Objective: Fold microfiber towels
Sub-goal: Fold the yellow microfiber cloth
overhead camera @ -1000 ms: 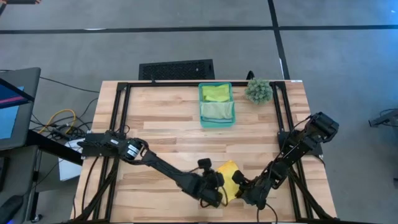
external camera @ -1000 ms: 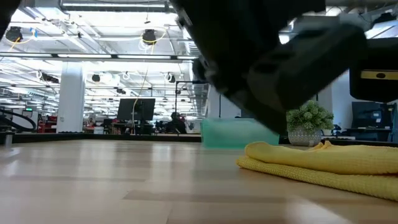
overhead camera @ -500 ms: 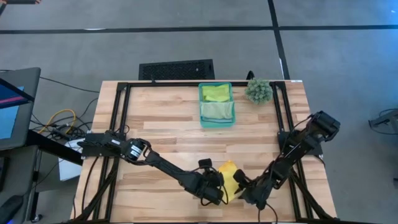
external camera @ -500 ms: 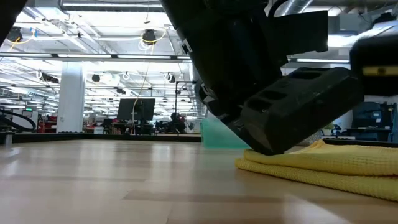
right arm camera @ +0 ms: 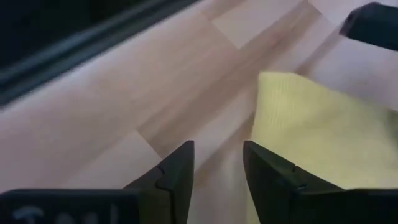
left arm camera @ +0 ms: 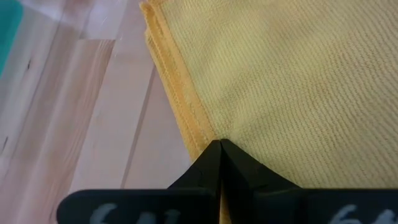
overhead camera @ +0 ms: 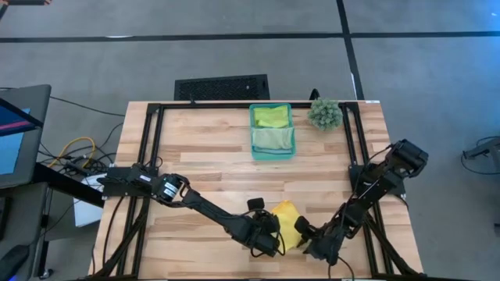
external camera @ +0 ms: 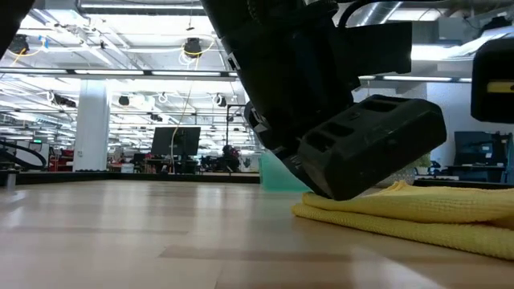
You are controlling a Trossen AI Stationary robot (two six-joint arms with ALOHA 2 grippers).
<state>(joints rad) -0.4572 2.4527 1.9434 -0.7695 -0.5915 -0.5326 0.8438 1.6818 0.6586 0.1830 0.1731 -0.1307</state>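
Left gripper (overhead camera: 269, 238): fingers together, tips pressing the yellow towel's edge, near the desk's front edge.
Right gripper (overhead camera: 306, 236): fingers apart, just beside the towel, nothing between them.
Yellow towel (overhead camera: 286, 222): folded, flat on the desk (overhead camera: 203, 156).
Teal bin (overhead camera: 273, 148): near the back edge, two green towels (overhead camera: 272, 127) inside.

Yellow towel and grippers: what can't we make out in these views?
- Yellow towel: high view, both grippers cover its side edges; low view, right edge cuts it off.
- Left gripper shut at the towel's edge; whether it pinches cloth is hidden.
- Right gripper open; fingertips blurred, contact unclear.
- Teal bin: cloths too small to count folds.
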